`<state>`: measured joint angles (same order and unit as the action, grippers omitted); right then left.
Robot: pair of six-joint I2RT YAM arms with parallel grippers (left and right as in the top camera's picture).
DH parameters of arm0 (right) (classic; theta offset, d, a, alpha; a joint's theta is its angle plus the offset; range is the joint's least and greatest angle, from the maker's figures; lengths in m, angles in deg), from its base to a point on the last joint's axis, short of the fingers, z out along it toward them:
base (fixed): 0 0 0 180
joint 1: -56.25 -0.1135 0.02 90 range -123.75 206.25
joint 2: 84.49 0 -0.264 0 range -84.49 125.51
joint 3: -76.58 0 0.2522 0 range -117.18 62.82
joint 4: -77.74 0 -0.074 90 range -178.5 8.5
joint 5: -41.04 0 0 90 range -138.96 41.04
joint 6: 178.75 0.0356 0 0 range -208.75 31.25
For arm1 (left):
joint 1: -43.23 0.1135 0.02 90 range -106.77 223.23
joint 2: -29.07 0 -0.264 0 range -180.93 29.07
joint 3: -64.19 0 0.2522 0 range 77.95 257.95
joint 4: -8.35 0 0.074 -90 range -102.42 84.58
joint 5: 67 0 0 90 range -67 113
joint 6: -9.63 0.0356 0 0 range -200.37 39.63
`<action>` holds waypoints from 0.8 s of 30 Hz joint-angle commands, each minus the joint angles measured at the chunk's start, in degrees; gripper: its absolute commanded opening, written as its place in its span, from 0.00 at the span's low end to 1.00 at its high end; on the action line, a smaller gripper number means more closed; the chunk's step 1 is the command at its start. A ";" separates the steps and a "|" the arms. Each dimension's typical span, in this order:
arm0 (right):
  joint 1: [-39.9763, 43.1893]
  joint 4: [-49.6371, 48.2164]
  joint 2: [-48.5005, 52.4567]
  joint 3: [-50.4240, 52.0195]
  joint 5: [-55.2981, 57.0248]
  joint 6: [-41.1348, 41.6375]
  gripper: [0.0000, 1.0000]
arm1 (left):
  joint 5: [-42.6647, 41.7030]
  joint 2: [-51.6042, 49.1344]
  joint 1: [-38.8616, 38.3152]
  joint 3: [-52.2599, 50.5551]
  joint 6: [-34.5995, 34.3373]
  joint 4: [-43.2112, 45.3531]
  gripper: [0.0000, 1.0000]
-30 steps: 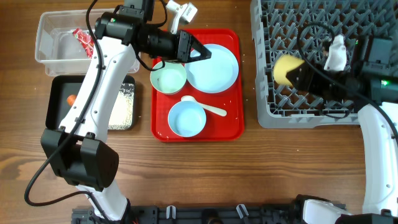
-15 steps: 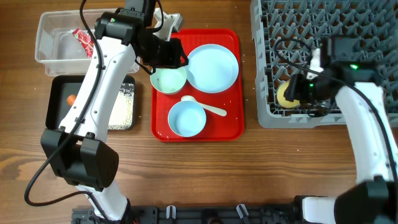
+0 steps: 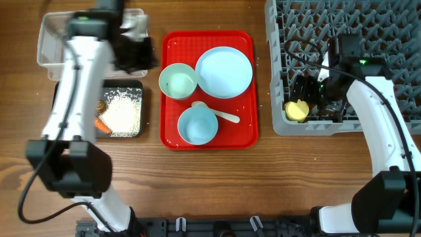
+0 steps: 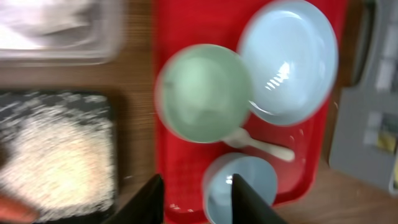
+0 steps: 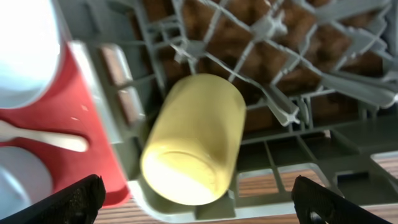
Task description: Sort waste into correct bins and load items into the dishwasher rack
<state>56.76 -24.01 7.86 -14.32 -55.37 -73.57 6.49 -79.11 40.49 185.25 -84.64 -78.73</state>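
Right gripper (image 5: 195, 193) is hovering, spread wide, over the cup (image 5: 193, 137) standing upside down in a corner of the rack (image 5: 298, 118); left gripper (image 4: 198, 186) is hanging parted, empty.

Left tool (image 4: 198, 183) parted, right tool (image 5: 196, 183) parted wide

All views look down, seemingly sharing red tray (image 3: 243, 131).

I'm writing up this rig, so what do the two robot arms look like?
The left arm and right arm have white links and black joints. A black cable loops by the right arm, which shows a green light. Fingers are black.
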 commanded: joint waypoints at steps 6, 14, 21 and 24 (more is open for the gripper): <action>-1.27 0.02 -6.86 -2.49 -3.06 1.36 1.00 | 5.68 2.43 24.41 0.37 -2.23 -2.27 1.00; -9.88 -2.62 -7.82 -2.49 -3.06 1.66 1.00 | 5.68 2.43 32.79 0.37 -2.21 -2.45 1.00; -19.71 -12.22 -6.84 -2.47 -2.82 6.69 1.00 | 5.70 2.43 32.81 0.37 -2.21 -2.62 1.00; -22.14 -17.14 -3.91 -2.47 -1.90 8.44 1.00 | 5.68 2.43 32.81 0.37 -2.19 -2.62 1.00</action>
<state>36.78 -37.97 1.11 -15.46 -57.89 -68.19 11.85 -78.89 73.29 185.25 -86.76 -81.34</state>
